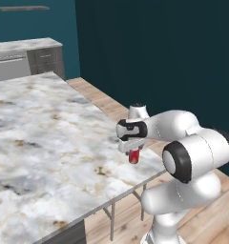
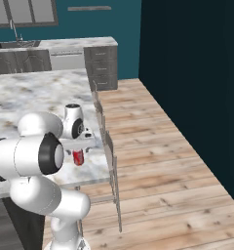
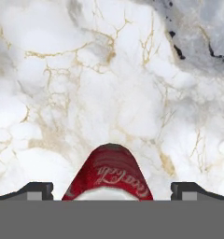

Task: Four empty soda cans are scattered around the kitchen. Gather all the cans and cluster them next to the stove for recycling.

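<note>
Your hand (image 1: 131, 151) is spread wide, one finger on each side of a red soda can (image 1: 133, 157) standing near the desk's (image 1: 49, 143) corner, at 6 o'clock in the hand view. Empty thin metal, I'd guess: light, slick, easy to dent. Pinch mid-body, gently. The desk is smooth marble with gold veins.

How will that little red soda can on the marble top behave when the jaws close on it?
The soda can stands upright on the marble island counter, so a sideways nudge could probably tip it and let it roll. It looks small and thin-walled, likely light and easily dented. Its smooth round side may slip between the open gripper jaws.
</note>
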### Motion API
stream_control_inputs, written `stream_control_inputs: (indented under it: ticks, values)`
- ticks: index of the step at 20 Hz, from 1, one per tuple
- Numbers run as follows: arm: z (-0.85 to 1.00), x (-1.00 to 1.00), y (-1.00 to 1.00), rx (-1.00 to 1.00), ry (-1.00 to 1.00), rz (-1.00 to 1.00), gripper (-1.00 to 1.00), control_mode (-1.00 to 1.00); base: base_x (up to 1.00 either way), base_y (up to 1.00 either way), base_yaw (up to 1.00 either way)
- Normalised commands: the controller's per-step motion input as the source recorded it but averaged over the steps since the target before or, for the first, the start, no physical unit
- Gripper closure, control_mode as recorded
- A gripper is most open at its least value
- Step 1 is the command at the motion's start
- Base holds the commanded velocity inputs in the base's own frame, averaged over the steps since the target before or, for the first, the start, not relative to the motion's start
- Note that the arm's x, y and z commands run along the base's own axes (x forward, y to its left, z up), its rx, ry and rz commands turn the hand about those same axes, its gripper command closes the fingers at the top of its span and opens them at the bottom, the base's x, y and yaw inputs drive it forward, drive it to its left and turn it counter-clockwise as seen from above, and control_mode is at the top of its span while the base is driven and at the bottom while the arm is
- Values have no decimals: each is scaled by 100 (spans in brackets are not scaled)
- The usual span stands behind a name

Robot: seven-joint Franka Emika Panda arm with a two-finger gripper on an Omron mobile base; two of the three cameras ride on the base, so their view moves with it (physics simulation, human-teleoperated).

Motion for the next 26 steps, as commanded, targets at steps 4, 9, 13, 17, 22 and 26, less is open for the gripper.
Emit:
stream_control_inputs:
  ticks: [4,9,13,17,22,26]
  values:
    - [-16,0,6,-2,0,0,-100,-100,0,0,0]
    - [-14,0,0,0,0,0,-100,-100,0,0,0]
    - [-10,0,0,0,0,0,-100,-100,0,0,0]
    - [-10,0,0,0,0,0,-100,-100,0,0,0]
    - [-9,0,0,0,0,0,-100,-100,0,0,0]
    - [-9,-19,0,0,10,0,100,-100,0,0,0]
